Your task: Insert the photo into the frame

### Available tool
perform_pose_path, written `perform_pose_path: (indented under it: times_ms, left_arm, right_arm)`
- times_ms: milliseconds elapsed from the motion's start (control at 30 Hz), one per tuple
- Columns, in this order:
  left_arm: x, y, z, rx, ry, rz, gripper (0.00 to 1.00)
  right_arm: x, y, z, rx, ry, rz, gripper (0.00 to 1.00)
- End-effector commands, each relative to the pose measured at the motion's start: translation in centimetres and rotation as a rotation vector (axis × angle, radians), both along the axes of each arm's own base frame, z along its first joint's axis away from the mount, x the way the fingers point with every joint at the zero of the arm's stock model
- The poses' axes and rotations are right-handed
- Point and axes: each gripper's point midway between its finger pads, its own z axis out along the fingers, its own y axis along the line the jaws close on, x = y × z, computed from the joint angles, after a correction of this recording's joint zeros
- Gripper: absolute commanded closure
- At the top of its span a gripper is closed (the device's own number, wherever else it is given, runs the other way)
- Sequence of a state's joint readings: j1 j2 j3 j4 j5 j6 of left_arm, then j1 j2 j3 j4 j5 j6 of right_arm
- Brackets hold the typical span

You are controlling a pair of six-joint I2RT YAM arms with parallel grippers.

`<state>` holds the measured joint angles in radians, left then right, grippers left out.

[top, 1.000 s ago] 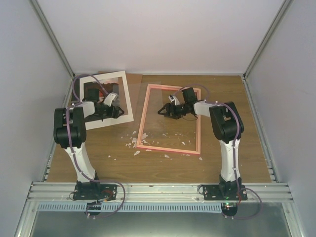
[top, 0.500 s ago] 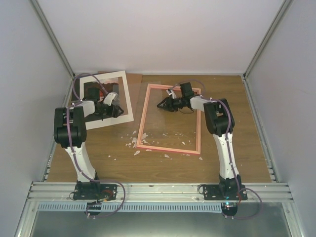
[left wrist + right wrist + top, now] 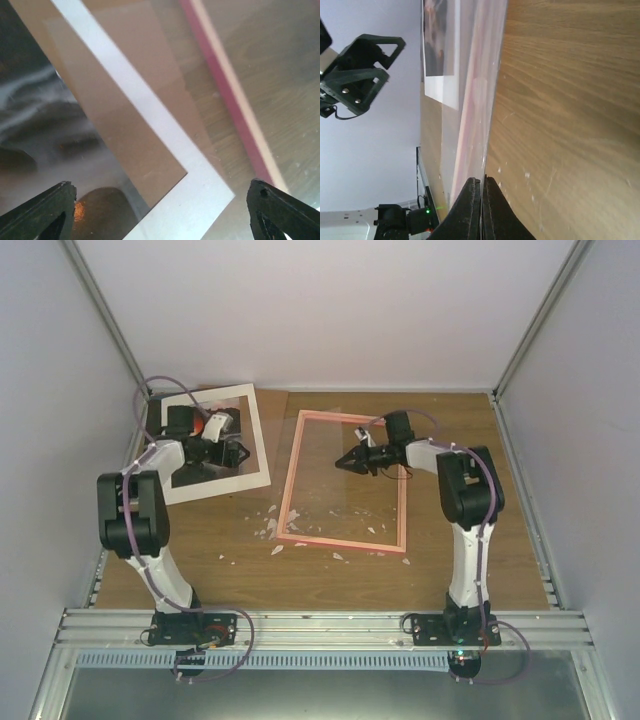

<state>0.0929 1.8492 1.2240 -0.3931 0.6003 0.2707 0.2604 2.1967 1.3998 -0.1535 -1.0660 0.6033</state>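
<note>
Spread wide at the left tool (image 3: 238, 452), hovering over the white mat (image 3: 150, 117) and the photo (image 3: 35, 125) at the surface's far left. Pressed together at the right tool (image 3: 481, 185), pinching the clear pane (image 3: 487, 75) over the frame (image 3: 340, 542); forearm low, pointing left.

From high behind the rig, the fixed top camera looks down and forward over the whole table (image 3: 330, 575) to the far wall (image 3: 330, 310). The left wrist camera hangs close over the white mat (image 3: 160, 125) at far left. The right wrist camera (rolled sideways) skims low leftward across the frame (image 3: 472, 125). Both wrist views catch mat and frame rail.
</note>
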Motion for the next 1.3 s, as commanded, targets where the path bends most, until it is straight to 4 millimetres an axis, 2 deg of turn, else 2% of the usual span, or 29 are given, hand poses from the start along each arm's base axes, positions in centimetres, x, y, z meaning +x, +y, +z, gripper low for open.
perform_pose_path:
  times_ms: [0, 33, 200, 333, 500, 667, 1000, 1267]
  left_arm:
    - [0.2, -0.1, 4.1, 0.001, -0.101, 0.019, 0.04]
    - [0.3, 0.0, 4.4, 0.003, -0.111, 0.027, 0.01]
    - [0.2, 0.1, 4.7, 0.002, -0.116, 0.048, 0.01]
    - [0.1, 0.1, 4.6, -0.001, -0.113, 0.053, 0.01]
    - [0.3, -0.1, 4.0, -0.014, -0.109, 0.060, 0.01]
    - [0.5, -0.6, 3.7, -0.030, -0.100, 0.064, 0.01]
    - [0.3, -1.3, 3.5, -0.015, -0.098, 0.050, 0.01]
    - [0.2, -1.8, 3.2, -0.008, -0.093, 0.043, 0.01]
  right_arm:
    - [-0.7, -3.4, 1.3, -0.047, -0.015, -0.078, 0.99]
    - [-0.9, -3.9, 0.9, -0.057, -0.013, -0.093, 0.99]
    - [-1.6, -6.0, 0.5, -0.074, -0.023, -0.177, 0.99]
    - [-1.5, -7.5, 0.8, -0.113, -0.058, -0.199, 0.99]
    - [-1.4, -9.5, 0.0, -0.141, -0.056, -0.238, 0.99]
    - [-1.0, -10.8, -0.2, -0.173, -0.055, -0.256, 1.00]
    - [-1.7, -13.4, -1.7, -0.259, 0.000, -0.236, 0.99]
    - [-1.8, -13.6, -1.2, -0.290, 0.010, -0.216, 0.99]
